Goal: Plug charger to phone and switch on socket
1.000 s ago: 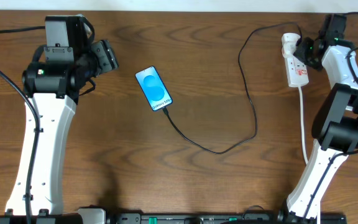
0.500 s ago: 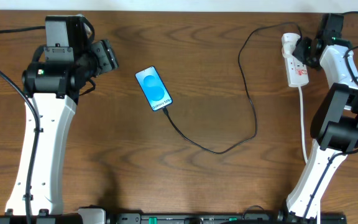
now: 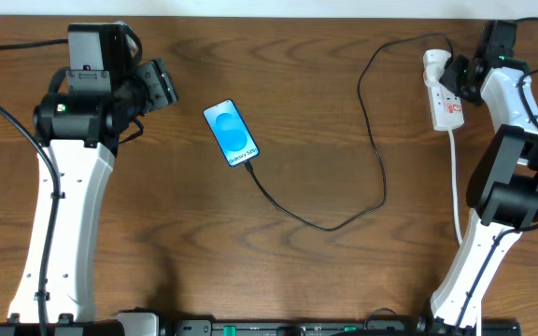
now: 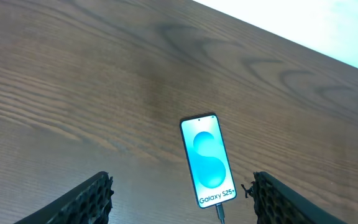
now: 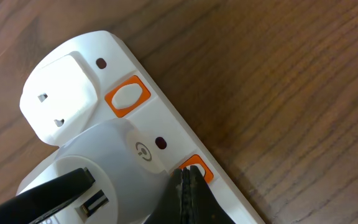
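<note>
1. On the left, the left gripper hangs over the wooden table, its jaws standing apart with nothing between them, well apart from the phone.
2. The phone lies flat left of centre and a little slanted, with its blue screen lit and facing up.
3. The charger has its small tip in the phone's "Galaxy" end. Its black cable loops across the middle and climbs to the socket's far end.
4. The socket lies at the far right, and its white cord trails toward the near edge.
5. The right gripper has its fingers pressed together, gripping nothing. Its tip sits against one orange-red switch, and the other switch lies beside a white plug.
</note>
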You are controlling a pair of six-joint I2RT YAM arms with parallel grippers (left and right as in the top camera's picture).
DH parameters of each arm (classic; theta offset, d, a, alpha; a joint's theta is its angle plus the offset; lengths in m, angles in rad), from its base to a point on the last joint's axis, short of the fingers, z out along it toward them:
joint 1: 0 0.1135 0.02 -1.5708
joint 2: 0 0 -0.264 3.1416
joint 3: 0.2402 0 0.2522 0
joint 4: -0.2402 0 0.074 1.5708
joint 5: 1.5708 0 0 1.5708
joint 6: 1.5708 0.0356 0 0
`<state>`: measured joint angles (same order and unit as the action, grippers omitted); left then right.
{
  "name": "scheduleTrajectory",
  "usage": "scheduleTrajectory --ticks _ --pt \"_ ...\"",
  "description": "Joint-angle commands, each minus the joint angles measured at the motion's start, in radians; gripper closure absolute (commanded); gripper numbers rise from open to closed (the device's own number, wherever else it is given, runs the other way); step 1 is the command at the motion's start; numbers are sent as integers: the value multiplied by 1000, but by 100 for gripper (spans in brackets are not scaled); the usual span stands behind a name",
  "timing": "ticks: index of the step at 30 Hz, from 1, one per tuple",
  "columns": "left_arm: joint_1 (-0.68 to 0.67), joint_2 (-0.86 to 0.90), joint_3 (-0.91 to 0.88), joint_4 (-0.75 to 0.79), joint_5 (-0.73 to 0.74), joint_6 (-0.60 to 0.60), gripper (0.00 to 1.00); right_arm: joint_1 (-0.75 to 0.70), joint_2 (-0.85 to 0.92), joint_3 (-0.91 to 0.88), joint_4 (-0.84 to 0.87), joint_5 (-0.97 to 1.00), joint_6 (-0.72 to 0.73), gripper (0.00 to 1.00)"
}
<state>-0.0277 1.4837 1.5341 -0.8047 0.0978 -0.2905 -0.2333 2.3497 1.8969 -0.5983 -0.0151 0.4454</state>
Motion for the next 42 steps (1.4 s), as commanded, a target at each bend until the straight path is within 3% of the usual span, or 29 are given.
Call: scheduleTrajectory --ticks 1,10,25,42 --pt "5 9 3 -3 -13 9 27 68 9 22 19 -239 18 99" --pt "5 9 3 -2 -13 10 27 21 9 24 -16 -388 -6 99" --pt "5 9 3 -2 -13 10 27 -72 8 183 -223 -397 -63 99" --pt "5 9 3 -2 -13 10 27 -156 8 188 -258 -494 -107 99"
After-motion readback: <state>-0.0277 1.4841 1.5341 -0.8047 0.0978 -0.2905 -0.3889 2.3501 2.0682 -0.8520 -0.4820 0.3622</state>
